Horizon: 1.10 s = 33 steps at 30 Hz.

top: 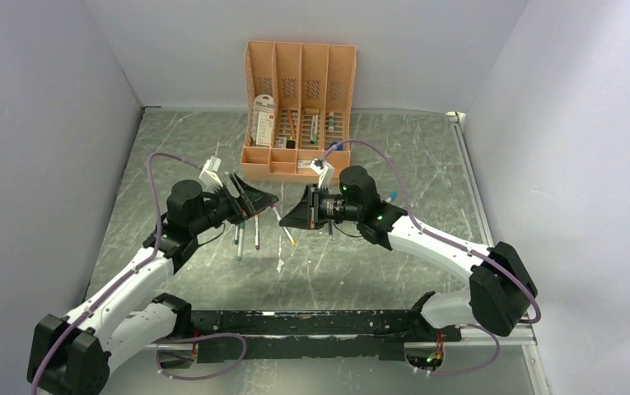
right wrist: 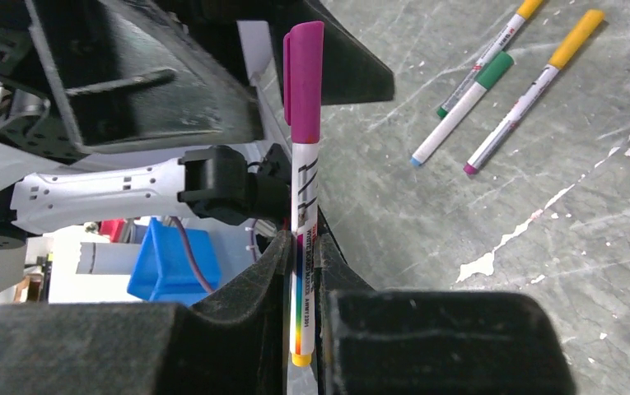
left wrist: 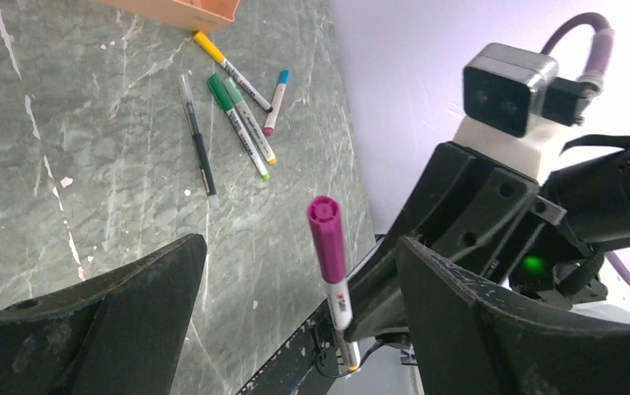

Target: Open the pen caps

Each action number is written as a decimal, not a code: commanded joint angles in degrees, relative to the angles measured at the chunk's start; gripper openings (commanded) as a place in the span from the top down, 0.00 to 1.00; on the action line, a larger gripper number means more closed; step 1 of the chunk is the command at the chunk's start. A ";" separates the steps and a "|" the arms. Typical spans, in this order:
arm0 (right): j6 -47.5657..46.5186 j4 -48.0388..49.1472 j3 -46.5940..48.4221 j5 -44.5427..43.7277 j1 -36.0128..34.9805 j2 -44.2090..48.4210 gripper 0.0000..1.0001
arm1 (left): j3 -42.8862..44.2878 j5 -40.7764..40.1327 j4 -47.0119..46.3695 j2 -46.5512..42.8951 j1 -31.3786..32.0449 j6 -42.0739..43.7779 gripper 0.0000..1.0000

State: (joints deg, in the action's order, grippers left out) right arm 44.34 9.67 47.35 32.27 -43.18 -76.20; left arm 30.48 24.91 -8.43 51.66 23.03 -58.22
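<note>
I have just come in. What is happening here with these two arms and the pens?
The right gripper is shut on the barrel of a thin white marker pen with a magenta plastic cap. The left gripper is open and faces that cap, not yet closed on it. Several other pens lie on the grey marbled table.

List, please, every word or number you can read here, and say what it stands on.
"WHITE BOARD MARKER", apparently: along the barrel of the purple-capped pen held in the right gripper; the smaller print beside it is blurred.
Card packets in the peach organiser: too small to read.
Loose pens: unreadable.
</note>
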 commanded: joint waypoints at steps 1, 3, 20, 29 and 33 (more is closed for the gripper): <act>1.81 3.45 -0.85 1.31 0.26 1.65 1.00 | 1.02 -2.81 -4.92 2.16 1.72 -1.41 0.04; 2.14 3.63 -1.20 1.14 0.24 1.68 1.00 | 0.77 -3.08 -6.26 3.12 2.01 -1.79 0.05; 1.62 2.00 -3.35 -1.35 0.28 2.92 1.00 | 4.32 -4.18 -4.53 8.21 4.07 0.57 0.47; 0.28 0.60 -2.29 -1.59 1.11 1.93 1.00 | 6.67 -7.73 -0.56 10.08 7.34 3.08 0.71; -0.02 0.62 -2.44 -1.55 1.69 1.70 1.00 | 7.47 -7.61 -0.05 11.34 7.94 3.37 0.81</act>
State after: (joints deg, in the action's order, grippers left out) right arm 45.17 9.74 44.42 31.11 -42.52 -74.50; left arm 35.99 18.90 -10.26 61.82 30.22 -57.12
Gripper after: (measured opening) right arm 0.096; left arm 0.282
